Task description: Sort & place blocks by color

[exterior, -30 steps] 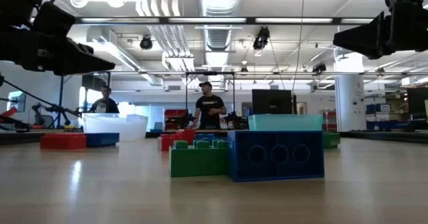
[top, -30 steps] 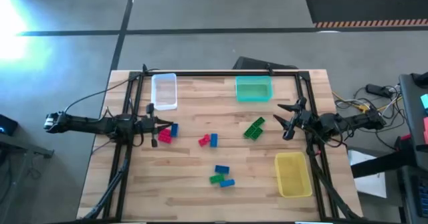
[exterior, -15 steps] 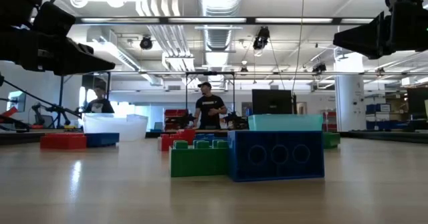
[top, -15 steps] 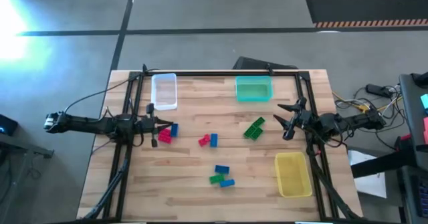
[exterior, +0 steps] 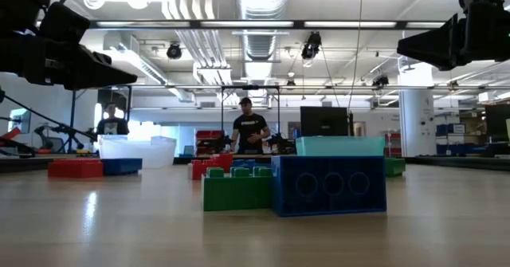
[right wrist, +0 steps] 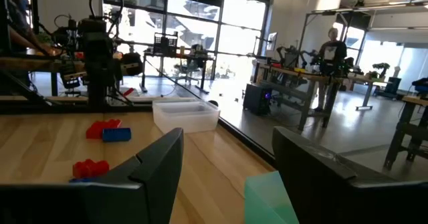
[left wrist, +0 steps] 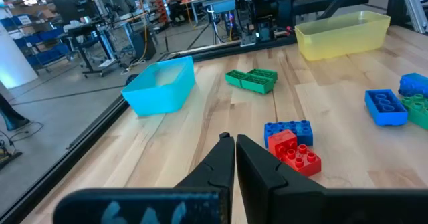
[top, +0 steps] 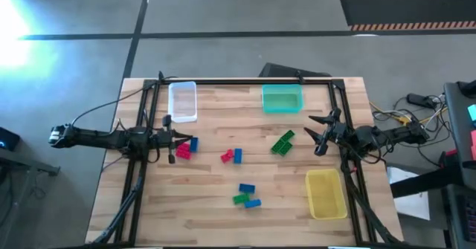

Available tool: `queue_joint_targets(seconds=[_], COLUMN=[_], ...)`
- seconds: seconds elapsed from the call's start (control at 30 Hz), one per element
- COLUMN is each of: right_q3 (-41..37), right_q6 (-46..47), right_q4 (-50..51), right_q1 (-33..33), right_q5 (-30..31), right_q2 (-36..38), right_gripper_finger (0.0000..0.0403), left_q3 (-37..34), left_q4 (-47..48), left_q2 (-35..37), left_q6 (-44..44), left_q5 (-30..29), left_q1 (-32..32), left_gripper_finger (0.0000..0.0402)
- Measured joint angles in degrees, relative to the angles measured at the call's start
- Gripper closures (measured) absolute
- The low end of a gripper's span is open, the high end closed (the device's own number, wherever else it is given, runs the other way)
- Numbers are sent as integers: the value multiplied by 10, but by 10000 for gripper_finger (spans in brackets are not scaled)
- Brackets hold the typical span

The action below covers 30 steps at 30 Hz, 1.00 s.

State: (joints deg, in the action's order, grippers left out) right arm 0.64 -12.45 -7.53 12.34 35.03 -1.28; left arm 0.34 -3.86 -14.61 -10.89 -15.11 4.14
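Red and blue blocks [top: 184, 147]: on the counter [top: 208, 204], just ahead of the left gripper [top: 169, 140], fingers together.
Right gripper [top: 318, 133]: fingers apart, green blocks [top: 282, 142] just beyond.
Advice: open wide, take one block squarely.

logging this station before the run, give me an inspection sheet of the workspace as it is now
surface: wooden table, bare between items.
job's things: blocks all loose on the table: red and blue pair by the left gripper, red and blue pair mid-table, green blocks, a blue and green cluster at the near side.
clutter: clear bin, teal bin, yellow bin; no blocks seen in them.
grippers: left gripper shut, empty, raised by the left edge; right gripper open, empty, near the right edge.
cables: bundle off the table's right side.
surroundings: two people far behind.
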Motion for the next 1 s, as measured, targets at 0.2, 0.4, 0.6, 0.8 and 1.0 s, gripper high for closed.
queue_joint_targets(seconds=[0.2,0.4,0.6,0.8,1.0], right_q3=[0,0,0,0,0], right_q6=[0,0,0,-182,-225], right_q4=[0,0,0,-4,-14], right_q1=[0,0,0,0,0], right_q5=[0,0,0,10,10], right_q2=[0,0,0,0,0], right_gripper_finger=[184,184,184,184,184], left_q3=[0,0,0,0,0], left_q4=[0,0,0,-18,-97], left_q2=[0,0,0,0,1], left_q6=[0,0,0,32,183], left_q5=[0,0,0,1,9], left_q1=[0,0,0,0,0], left_gripper_finger=[402,402,402,402,402])
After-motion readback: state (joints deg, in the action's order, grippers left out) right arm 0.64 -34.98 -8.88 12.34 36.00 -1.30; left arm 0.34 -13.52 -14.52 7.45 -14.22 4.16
